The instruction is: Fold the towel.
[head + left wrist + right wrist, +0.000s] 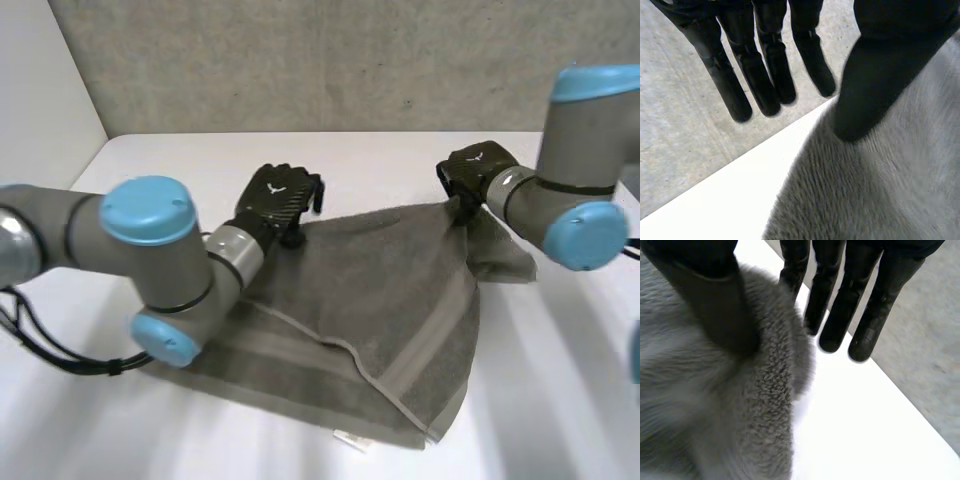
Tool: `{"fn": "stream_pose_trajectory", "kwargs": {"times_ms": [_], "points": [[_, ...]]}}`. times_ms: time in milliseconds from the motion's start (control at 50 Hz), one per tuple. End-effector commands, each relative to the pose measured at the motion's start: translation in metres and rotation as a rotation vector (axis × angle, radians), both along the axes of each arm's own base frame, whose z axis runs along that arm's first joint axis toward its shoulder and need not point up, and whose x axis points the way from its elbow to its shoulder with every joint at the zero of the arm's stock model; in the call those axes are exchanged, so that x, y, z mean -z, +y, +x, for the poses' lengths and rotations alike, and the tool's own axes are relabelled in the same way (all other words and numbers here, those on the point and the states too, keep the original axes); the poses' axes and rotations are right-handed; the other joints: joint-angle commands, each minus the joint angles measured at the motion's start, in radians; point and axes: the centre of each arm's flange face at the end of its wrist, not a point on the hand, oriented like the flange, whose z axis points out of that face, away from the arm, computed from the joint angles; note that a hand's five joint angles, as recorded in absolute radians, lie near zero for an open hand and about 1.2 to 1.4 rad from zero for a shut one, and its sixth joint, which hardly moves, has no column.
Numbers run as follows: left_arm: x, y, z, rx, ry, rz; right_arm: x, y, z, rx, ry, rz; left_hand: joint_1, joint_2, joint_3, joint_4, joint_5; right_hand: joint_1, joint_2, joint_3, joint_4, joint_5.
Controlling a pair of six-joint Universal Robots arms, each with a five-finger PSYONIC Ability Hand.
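A grey towel (380, 300) lies folded over itself on the white table (560, 380), its upper layer rising to the far edge. My left hand (275, 200) is at the towel's far left corner. In the left wrist view that hand (765, 65) has straight, spread fingers clear of the cloth, and its thumb rests on the towel (880, 190). My right hand (475, 170) is at the far right corner, which stands up a little against it. Its fingers (840, 300) are straight and apart from the thumb, which lies on the towel (715, 415).
A grey concrete wall (300, 60) stands right behind the table's far edge, close to both hands. A white side wall (40, 90) closes the left. Bare table (80, 420) lies in front of the towel and at both sides of it.
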Motion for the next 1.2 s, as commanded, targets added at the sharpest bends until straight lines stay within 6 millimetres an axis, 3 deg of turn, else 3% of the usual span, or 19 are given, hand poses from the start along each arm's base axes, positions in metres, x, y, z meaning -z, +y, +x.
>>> {"fn": "stream_pose_trajectory", "kwargs": {"times_ms": [20, 60, 120, 160, 180, 200, 220, 260, 280, 320, 340, 380, 420, 560, 840, 1080, 1140, 1180, 1200], "points": [[-0.013, -0.016, -0.012, -0.030, 0.036, -0.057, 0.001, -0.025, -0.001, 0.141, 0.002, -0.101, -0.564, -0.562, -0.565, -0.585, -0.583, -0.643, -0.633, -0.670, -0.674, -0.655], [-0.032, -0.019, -0.002, -0.083, 0.053, -0.084, -0.009, -0.022, -0.002, 0.155, -0.007, -0.105, -0.585, -0.583, -0.586, -0.606, -0.604, -0.643, -0.633, -0.670, -0.674, -0.655], [-0.042, -0.017, 0.006, -0.112, 0.053, -0.088, -0.027, -0.004, -0.006, 0.161, -0.038, -0.079, -0.585, -0.583, -0.586, -0.606, -0.604, -0.643, -0.633, -0.670, -0.674, -0.655], [-0.053, -0.016, 0.033, -0.189, 0.040, -0.073, -0.040, 0.026, -0.015, 0.147, -0.052, -0.024, -0.585, -0.583, -0.586, -0.606, -0.604, -0.643, -0.633, -0.670, -0.674, -0.655], [-0.053, -0.016, 0.034, -0.189, 0.040, -0.072, -0.040, 0.026, -0.015, 0.147, -0.052, -0.024, -0.585, -0.583, -0.586, -0.606, -0.604, -0.643, -0.633, -0.670, -0.674, -0.655], [-0.062, -0.013, 0.046, -0.212, 0.043, -0.076, -0.042, 0.043, -0.018, 0.119, -0.050, 0.006, -0.588, -0.586, -0.588, -0.609, -0.607, -0.643, -0.633, -0.670, -0.674, -0.655], [-0.067, -0.008, 0.058, -0.229, 0.038, -0.076, -0.042, 0.043, -0.018, 0.119, -0.050, 0.006, -0.588, -0.586, -0.589, -0.609, -0.607, -0.643, -0.633, -0.670, -0.674, -0.655], [-0.067, -0.001, 0.068, -0.241, 0.029, -0.065, -0.043, 0.079, -0.020, 0.030, -0.062, 0.061, -0.585, -0.583, -0.586, -0.606, -0.604, -0.643, -0.633, -0.670, -0.674, -0.655], [-0.067, 0.005, 0.076, -0.255, 0.024, -0.059, -0.043, 0.079, -0.020, 0.030, -0.062, 0.061, -0.585, -0.583, -0.586, -0.606, -0.604, -0.643, -0.633, -0.670, -0.674, -0.655], [-0.066, 0.010, 0.083, -0.266, 0.021, -0.054, -0.036, 0.115, -0.016, -0.059, -0.082, 0.117, -0.585, -0.583, -0.586, -0.606, -0.604, -0.580, -0.570, -0.607, -0.611, -0.592], [-0.066, 0.010, 0.083, -0.266, 0.021, -0.054, -0.036, 0.116, -0.016, -0.059, -0.082, 0.117, -0.585, -0.583, -0.586, -0.606, -0.604, -0.580, -0.570, -0.607, -0.610, -0.592], [-0.062, 0.015, 0.089, -0.275, 0.013, -0.042, -0.022, 0.143, -0.020, -0.074, -0.100, 0.180, -0.585, -0.583, -0.586, -0.606, -0.604, -0.595, -0.585, -0.622, -0.625, -0.607], [-0.051, 0.027, 0.096, -0.281, -0.003, -0.014, -0.013, 0.153, -0.023, -0.056, -0.128, 0.223, -0.588, -0.586, -0.589, -0.609, -0.607, -0.618, -0.608, -0.645, -0.648, -0.630], [-0.039, 0.035, 0.100, -0.282, -0.009, -0.003, 0.029, 0.193, -0.039, -0.009, -0.192, 0.331, -0.588, -0.586, -0.589, -0.609, -0.607, -0.604, -0.594, -0.631, -0.634, -0.616], [-0.031, 0.033, 0.101, -0.292, -0.001, -0.005, 0.079, 0.220, -0.052, -0.046, -0.136, 0.300, -0.588, -0.586, -0.589, -0.609, -0.607, -0.574, -0.564, -0.601, -0.605, -0.586], [-0.026, 0.033, 0.103, -0.296, 0.000, -0.006, 0.090, 0.217, -0.051, -0.051, -0.139, 0.278, -0.594, -0.592, -0.594, -0.615, -0.612, -0.381, -0.371, -0.407, -0.411, -0.392], [-0.025, 0.033, 0.103, -0.296, 0.002, -0.009, 0.091, 0.216, -0.050, -0.049, -0.140, 0.271, -0.594, -0.592, -0.594, -0.615, -0.612, -0.290, -0.280, -0.316, -0.320, -0.301], [-0.025, 0.033, 0.103, -0.296, 0.005, -0.014, 0.090, 0.212, -0.050, -0.049, -0.150, 0.247, -0.594, -0.592, -0.594, -0.615, -0.612, -0.033, -0.023, -0.060, -0.063, -0.045], [-0.025, 0.033, 0.103, -0.296, 0.005, -0.014, 0.090, 0.212, -0.050, -0.049, -0.150, 0.247, -0.594, -0.592, -0.594, -0.615, -0.612, -0.031, -0.021, -0.058, -0.061, -0.043]]}}
